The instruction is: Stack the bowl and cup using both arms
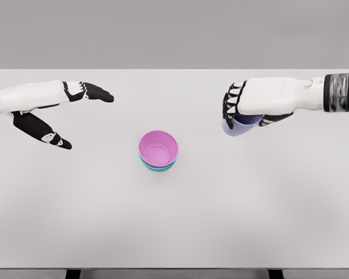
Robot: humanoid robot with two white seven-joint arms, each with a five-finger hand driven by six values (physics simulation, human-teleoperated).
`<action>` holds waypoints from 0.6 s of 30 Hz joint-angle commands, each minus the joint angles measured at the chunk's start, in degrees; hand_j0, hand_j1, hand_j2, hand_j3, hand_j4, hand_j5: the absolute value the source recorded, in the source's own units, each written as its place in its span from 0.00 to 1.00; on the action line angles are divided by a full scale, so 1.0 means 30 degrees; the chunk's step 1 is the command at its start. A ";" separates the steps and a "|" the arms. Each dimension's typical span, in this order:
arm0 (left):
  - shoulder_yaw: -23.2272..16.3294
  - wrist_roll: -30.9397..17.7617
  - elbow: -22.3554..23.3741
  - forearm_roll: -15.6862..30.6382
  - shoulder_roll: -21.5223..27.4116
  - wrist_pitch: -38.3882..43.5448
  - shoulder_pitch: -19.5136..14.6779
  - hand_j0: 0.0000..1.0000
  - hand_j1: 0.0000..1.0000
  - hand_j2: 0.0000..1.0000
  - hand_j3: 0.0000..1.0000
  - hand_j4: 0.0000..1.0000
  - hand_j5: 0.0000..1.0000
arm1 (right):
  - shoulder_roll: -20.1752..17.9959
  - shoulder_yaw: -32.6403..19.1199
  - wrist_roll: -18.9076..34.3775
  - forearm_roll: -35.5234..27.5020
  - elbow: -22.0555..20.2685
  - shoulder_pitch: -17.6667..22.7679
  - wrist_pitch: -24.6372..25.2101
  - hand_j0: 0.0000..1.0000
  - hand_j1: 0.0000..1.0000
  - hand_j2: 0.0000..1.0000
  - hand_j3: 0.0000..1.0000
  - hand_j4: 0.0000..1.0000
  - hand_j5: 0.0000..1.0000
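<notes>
A pink bowl (158,147) sits nested inside a teal bowl (158,167) near the middle of the white table (174,226). To its right and a little farther back, my right hand (237,110) is curled around a lavender cup (239,125), whose rim and lower side show under the fingers. The cup is apart from the bowls. My left hand (75,119) hovers at the left of the table with thumb and fingers spread, holding nothing, well left of the bowls.
The table's far edge (174,70) runs behind both hands, with a grey wall beyond it. The near edge (174,268) lies at the bottom of the view.
</notes>
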 commanded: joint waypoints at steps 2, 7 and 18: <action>0.0020 0.0007 -0.0003 0.0154 0.0028 0.0055 0.0000 1.00 1.00 1.00 1.00 1.00 1.00 | 0.0971 -0.0012 -0.0013 -0.0028 0.0514 -0.0174 0.0050 0.49 0.49 0.49 0.49 0.49 0.49; 0.0020 0.0007 -0.0003 0.0154 0.0028 0.0055 0.0000 1.00 1.00 1.00 1.00 1.00 1.00 | 0.2378 -0.0012 -0.0013 -0.0028 0.1102 -0.0703 0.0050 0.49 0.49 0.49 0.49 0.49 0.49; 0.0020 0.0007 0.0026 0.0154 0.0028 0.0055 0.0000 1.00 1.00 1.00 1.00 1.00 1.00 | 0.3609 0.0075 -0.0013 -0.0087 -0.0567 -0.0732 0.0050 0.49 0.49 0.49 0.49 0.49 0.49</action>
